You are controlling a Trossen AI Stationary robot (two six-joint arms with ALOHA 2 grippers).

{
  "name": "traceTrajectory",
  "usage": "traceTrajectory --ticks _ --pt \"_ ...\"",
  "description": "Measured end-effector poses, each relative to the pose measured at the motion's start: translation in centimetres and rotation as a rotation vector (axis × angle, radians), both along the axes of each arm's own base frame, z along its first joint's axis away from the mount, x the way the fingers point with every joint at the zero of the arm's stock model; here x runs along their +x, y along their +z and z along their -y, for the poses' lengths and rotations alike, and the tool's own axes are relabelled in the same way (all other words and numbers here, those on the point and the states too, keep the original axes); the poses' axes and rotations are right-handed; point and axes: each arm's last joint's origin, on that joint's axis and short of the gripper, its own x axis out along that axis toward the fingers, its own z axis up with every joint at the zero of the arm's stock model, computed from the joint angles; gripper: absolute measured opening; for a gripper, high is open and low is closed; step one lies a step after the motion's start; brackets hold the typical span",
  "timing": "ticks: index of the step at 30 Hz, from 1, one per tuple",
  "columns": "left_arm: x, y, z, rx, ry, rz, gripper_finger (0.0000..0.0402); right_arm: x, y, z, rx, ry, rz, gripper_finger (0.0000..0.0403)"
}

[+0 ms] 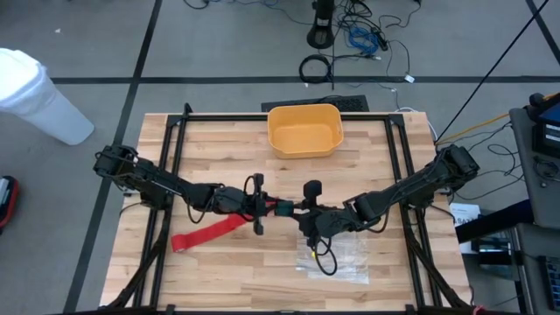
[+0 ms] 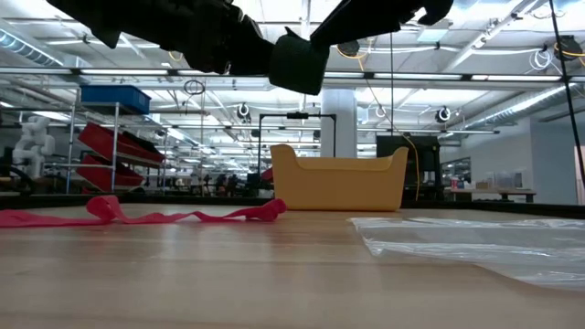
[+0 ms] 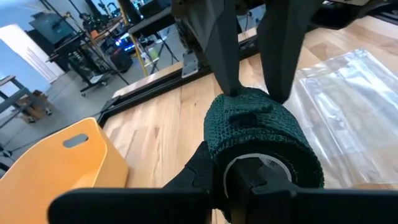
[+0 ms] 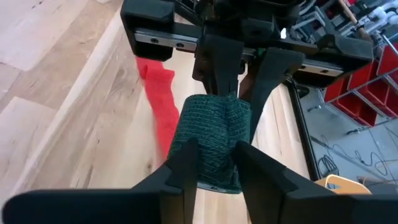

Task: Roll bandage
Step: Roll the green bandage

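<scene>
A dark green roll [image 1: 283,208] of crinkled fabric with a pale core [image 3: 250,163] hangs above the table's middle, between my two grippers. My left gripper [image 1: 267,208] comes at it from the table's left and is shut on its left end. My right gripper [image 1: 296,210] comes from the right, its fingers [image 3: 227,56] closed in on the roll's other end. The bright red bandage [image 1: 206,233] lies flat as a wrinkled strip on the wood, left of centre, under my left arm. No gripper touches it. My left gripper [image 3: 239,180] holds the roll end-on, level from the table's left. The pale core ring [image 3: 249,163] sits around a finger, and the roll hides the tips. The roll [image 3: 258,134] lies in line with the fingers, clear of the table. My right gripper [image 4: 214,174] has its two fingers [image 4: 186,168] at the roll's right end [image 3: 255,99]. It slants down from the table's right, along the roll. The fingertips meet the green fabric close together, narrower than the roll. The roll [image 4: 214,134] stays clear of the table.
A yellow bin [image 1: 304,129] stands at the far middle of the table. A clear crinkled plastic bag [image 1: 346,255] lies flat near the front, right of centre, under my right arm. Black frame rails [image 1: 175,166] run along the table's sides.
</scene>
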Motion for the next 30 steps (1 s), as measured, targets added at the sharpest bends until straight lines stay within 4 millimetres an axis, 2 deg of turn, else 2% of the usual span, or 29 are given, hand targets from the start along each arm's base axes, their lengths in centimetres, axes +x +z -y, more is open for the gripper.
traceTrajectory --ticks 16,22,30 --pt "0.0 -0.1 0.3 -0.011 -0.065 -0.013 0.0015 -0.1 0.1 0.1 -0.053 0.028 -0.019 0.0037" --pt "-0.2 -0.1 0.9 0.008 -0.092 -0.013 0.0015 0.0 0.0 0.3 -0.063 0.028 -0.026 0.0005" --pt "-0.2 0.3 1.7 -0.003 -0.167 0.006 0.0015 0.1 0.1 0.8 -0.056 -0.018 -0.012 0.0"
